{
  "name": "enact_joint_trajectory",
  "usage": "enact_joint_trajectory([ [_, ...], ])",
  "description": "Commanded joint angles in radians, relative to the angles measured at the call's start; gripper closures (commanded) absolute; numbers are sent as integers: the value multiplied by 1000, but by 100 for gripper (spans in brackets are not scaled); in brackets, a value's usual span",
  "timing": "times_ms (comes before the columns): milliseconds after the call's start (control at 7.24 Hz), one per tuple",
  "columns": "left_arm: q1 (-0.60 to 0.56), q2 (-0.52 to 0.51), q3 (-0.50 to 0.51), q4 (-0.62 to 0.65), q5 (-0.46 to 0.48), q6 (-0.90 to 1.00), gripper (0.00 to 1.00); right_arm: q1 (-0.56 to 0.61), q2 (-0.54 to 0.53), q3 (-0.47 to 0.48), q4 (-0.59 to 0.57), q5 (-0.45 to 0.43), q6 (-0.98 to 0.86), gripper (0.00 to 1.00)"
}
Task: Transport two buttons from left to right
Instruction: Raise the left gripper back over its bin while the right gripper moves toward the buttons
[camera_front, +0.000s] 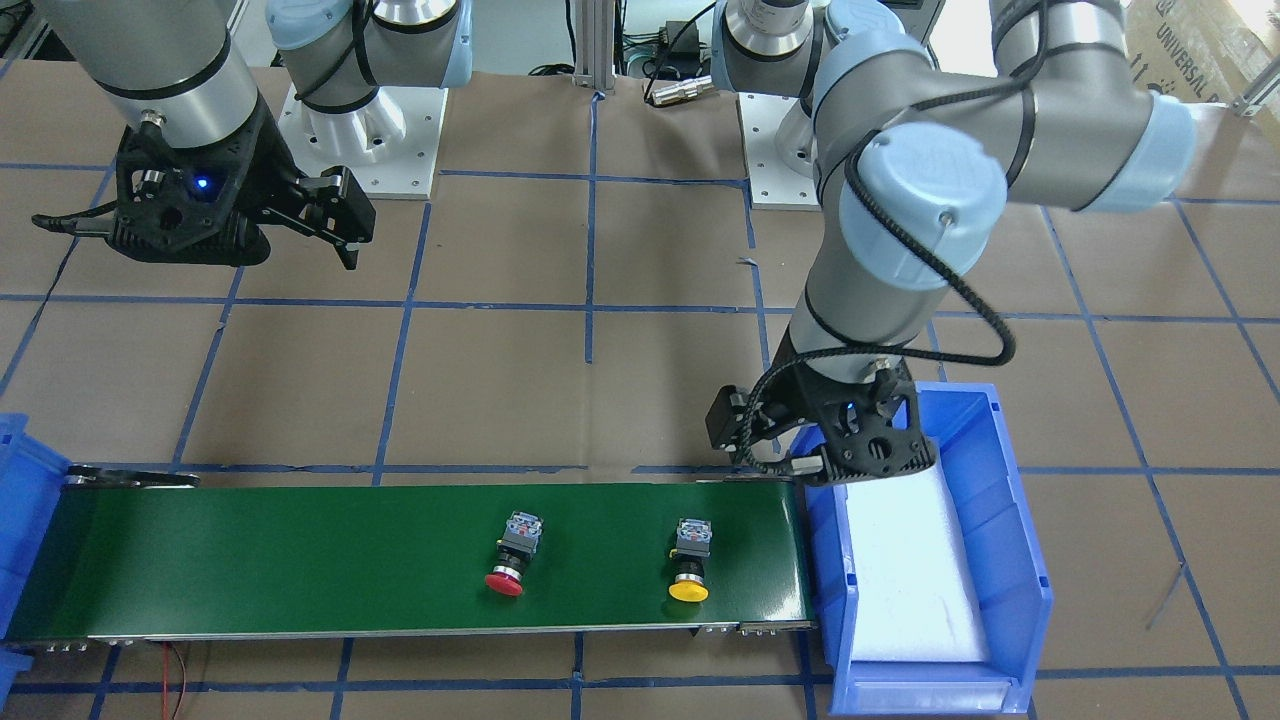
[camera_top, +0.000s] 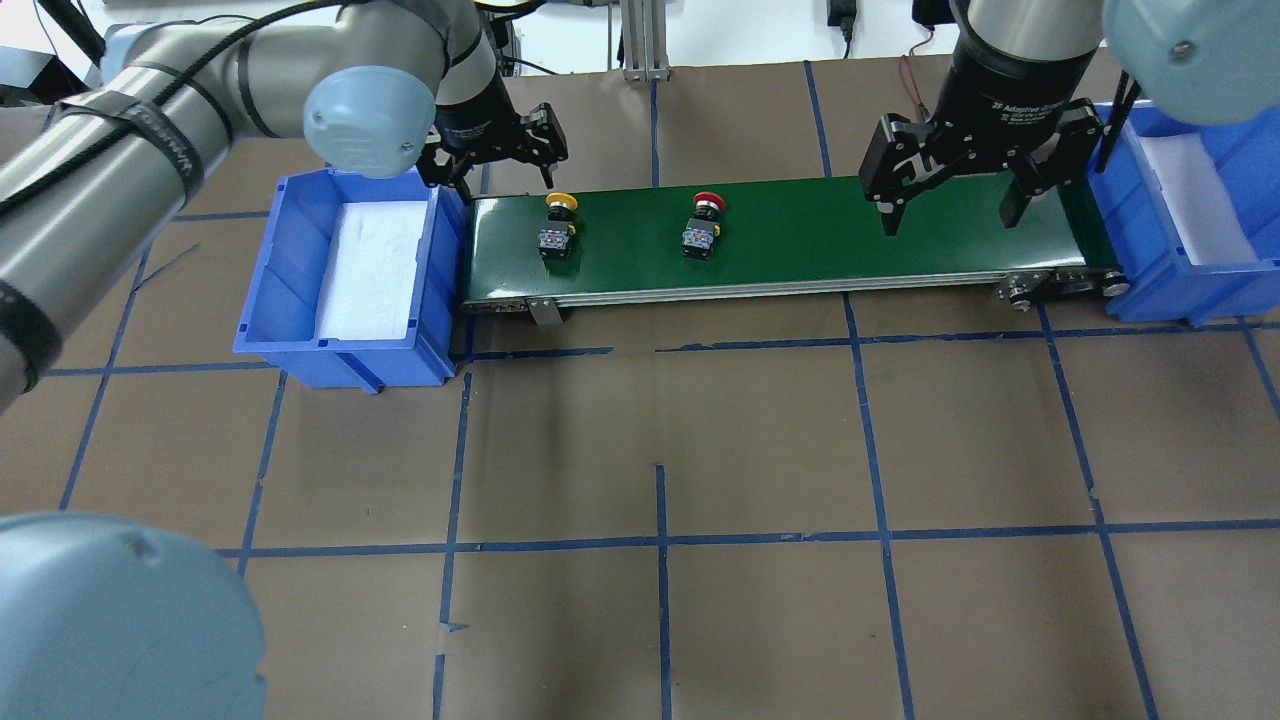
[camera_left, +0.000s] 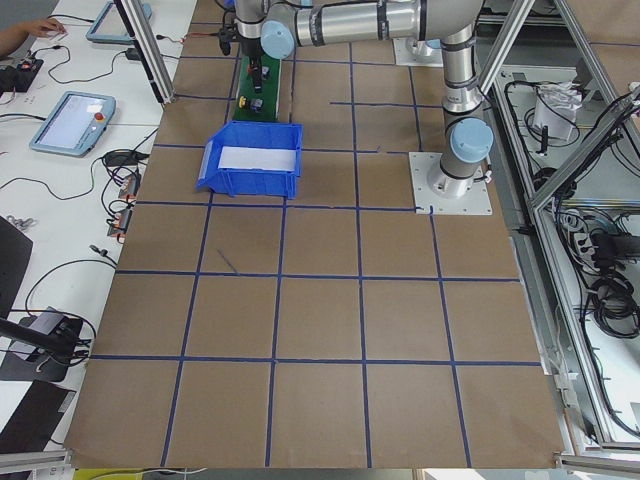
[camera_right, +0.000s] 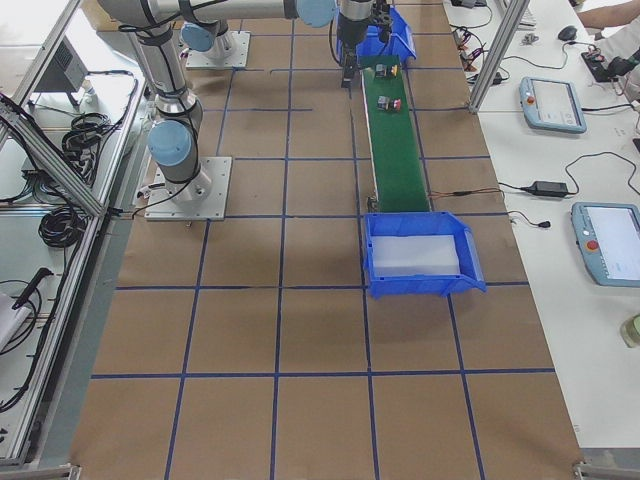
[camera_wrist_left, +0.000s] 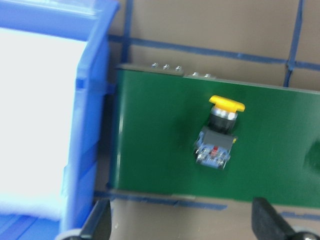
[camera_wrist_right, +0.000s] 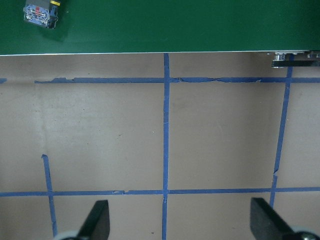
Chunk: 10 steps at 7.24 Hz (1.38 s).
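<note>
The yellow button lies on its side near the left end of the green conveyor belt. The red button lies a little further right. Both also show in the front view, yellow and red. My left gripper is open and empty, above the belt's left end, close to the yellow button. My right gripper is open and empty, above the table in front of the right part of the belt. In the right wrist view one button's contact block shows at the top left.
A blue bin with a white liner stands against the belt's left end. A second blue bin stands at the right end. Brown paper with a blue tape grid covers the table in front of the belt.
</note>
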Motion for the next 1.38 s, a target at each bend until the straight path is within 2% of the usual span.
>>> enact_joint_trajectory([
  [0, 21, 145, -12, -195, 11, 42, 0, 0, 0, 0, -2, 0, 1, 0],
  [276, 24, 178, -76, -205, 8, 99, 0, -23, 2, -18, -19, 6, -14, 0],
  [414, 30, 246, -146, -211, 5, 99, 0, -34, 7, -8, -67, 56, -20, 0],
  [552, 56, 297, -233, -173, 7, 131, 0, -31, 7, -18, -71, 60, -11, 0],
  [690, 70, 301, -245, -109, 11, 152, 0, -31, -2, -17, -57, 61, -11, 0],
  [1243, 70, 288, -243, -108, 54, 160, 0, -21, 29, -9, -86, 57, 1, 0],
])
